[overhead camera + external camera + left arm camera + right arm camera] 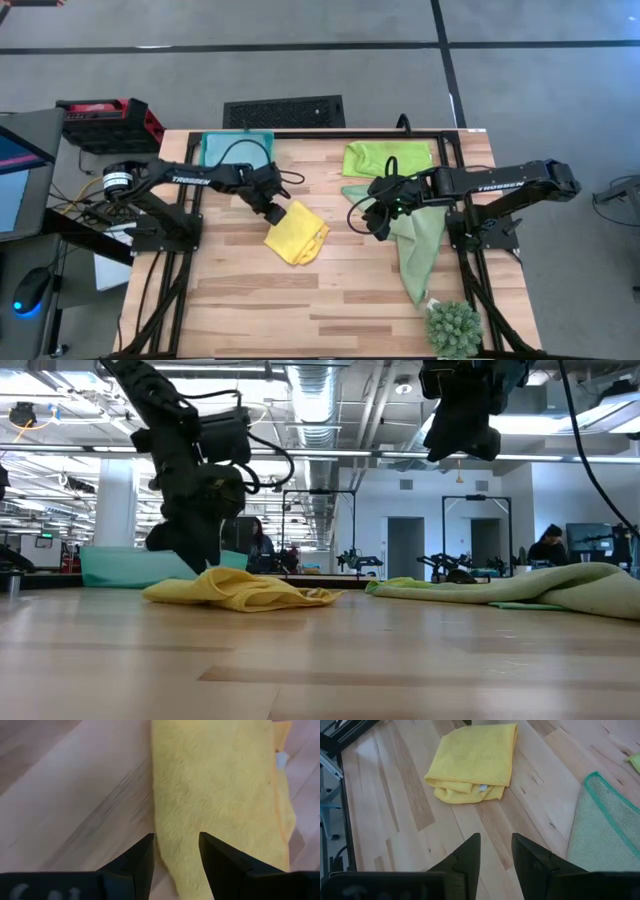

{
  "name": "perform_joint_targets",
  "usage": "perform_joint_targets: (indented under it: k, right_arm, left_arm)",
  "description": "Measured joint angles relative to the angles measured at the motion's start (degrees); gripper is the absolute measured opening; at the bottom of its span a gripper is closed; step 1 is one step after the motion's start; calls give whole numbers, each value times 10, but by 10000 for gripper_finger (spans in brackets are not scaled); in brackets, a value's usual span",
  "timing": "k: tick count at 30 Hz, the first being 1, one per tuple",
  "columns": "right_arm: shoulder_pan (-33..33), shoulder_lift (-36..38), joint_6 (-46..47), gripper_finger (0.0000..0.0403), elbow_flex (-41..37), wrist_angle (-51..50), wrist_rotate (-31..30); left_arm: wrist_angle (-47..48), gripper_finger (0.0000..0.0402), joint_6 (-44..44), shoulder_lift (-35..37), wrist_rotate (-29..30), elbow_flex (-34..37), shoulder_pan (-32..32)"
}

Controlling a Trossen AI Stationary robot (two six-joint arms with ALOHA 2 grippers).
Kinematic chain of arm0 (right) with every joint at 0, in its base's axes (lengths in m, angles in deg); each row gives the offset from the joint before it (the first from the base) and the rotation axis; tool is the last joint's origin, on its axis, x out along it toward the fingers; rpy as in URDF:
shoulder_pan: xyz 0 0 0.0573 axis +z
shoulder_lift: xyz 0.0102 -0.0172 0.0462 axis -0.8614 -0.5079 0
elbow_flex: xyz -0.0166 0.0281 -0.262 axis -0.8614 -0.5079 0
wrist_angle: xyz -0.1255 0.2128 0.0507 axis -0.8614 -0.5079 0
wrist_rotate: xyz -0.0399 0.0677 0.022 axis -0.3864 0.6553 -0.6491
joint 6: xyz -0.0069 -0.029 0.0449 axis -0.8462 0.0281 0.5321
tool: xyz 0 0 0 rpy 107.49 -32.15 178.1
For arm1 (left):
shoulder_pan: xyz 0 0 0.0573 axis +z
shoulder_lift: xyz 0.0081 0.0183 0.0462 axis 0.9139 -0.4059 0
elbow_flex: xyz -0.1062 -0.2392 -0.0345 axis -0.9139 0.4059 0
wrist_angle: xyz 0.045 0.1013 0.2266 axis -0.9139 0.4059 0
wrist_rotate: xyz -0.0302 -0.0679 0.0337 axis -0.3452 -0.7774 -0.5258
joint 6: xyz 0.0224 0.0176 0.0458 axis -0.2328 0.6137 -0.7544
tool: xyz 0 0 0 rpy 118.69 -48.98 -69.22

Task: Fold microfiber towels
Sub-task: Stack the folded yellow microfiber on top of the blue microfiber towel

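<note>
Left gripper [176, 851], fingers parted, sits at the yellow towel's [297, 232] ten o'clock edge, gripping nothing. Right gripper [496, 851] hovers open above bare table [250, 300]; sage green towel [418, 245] at its three o'clock.

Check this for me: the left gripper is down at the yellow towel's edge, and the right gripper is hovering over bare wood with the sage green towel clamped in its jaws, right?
Not quite. The right gripper holds nothing: the right wrist view shows its jaws open over bare wood, with the sage green towel lying flat beside it. The rest stands: the left gripper is down at the yellow towel's edge.
</note>
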Motion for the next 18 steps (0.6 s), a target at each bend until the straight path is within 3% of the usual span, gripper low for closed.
perform_joint_targets:
  k: [13,18]
  right_arm:
    - [0,0,0,133,0,0,0]
    - [0,0,0,134,0,-3,0]
  left_arm:
    - [-73,146,23,-11,8,51,-12]
    - [-124,146,14,-38,-22,47,-20]
